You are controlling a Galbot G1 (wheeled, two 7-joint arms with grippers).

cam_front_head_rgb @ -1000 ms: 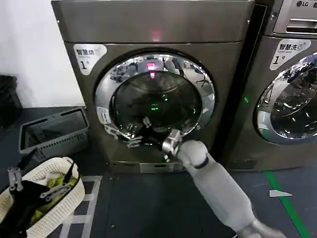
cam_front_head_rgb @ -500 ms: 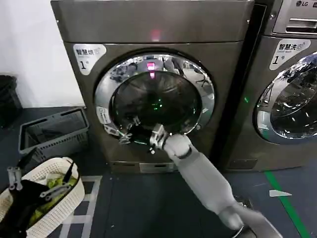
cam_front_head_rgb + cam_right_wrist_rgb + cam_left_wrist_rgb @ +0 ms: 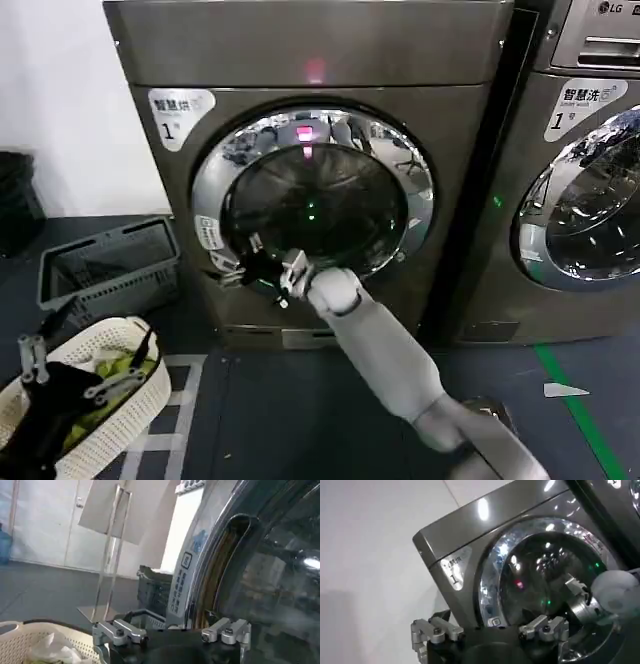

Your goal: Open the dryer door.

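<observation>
Floor: dark grey floor (image 3: 300,420) with pale tape squares at the near left and a green line (image 3: 575,410) at the right.
Room: a white wall (image 3: 55,100) stood to the left of the bronze-grey dryer (image 3: 310,60); a second machine (image 3: 580,180) with an LG mark stood just beside it on the right.
Baskets: a grey crate (image 3: 105,268) sat on the floor left of the dryer; a white woven basket (image 3: 95,385) with greenish cloth sat nearer, at the lower left.
Dryer door: the dryer door (image 3: 312,190), a chrome ring around dark glass, sat in the dryer's front, with a pink light and a green light reflected in the glass. A white label with the numeral 1 (image 3: 180,108) sat at its upper left.
Cut off: the second machine ran off the right edge, and the white basket off the bottom.
Hard to make out: whether the door had left its frame could not be judged from the head view; the right wrist view showed a dark gap along the ring's edge (image 3: 225,575).
Right gripper: the right gripper (image 3: 258,268) reached to the lower left rim of the door, fingers spread apart, one (image 3: 120,632) outside the ring and one (image 3: 227,630) over the glass; actual contact could not be told.
Left gripper: the left gripper (image 3: 40,375) hung over the white basket, fingers apart, gripping nothing.
</observation>
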